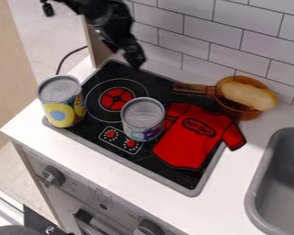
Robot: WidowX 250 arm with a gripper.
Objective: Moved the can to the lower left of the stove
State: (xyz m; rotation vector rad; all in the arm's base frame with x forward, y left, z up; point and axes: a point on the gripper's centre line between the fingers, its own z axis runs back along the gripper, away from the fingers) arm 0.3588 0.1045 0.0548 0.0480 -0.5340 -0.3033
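The yellow-and-blue metal can (63,111) at the flat black stove's (174,176) lower-left corner suggests placing is done, calling only for clearance; whether the black tool (136,60) is clenched, I cannot tell.

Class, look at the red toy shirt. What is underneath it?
The red toy shirt lies on the black stovetop, with one sleeve reaching over the white counter. Whatever burner or markings may be directly beneath it are covered and cannot be seen.
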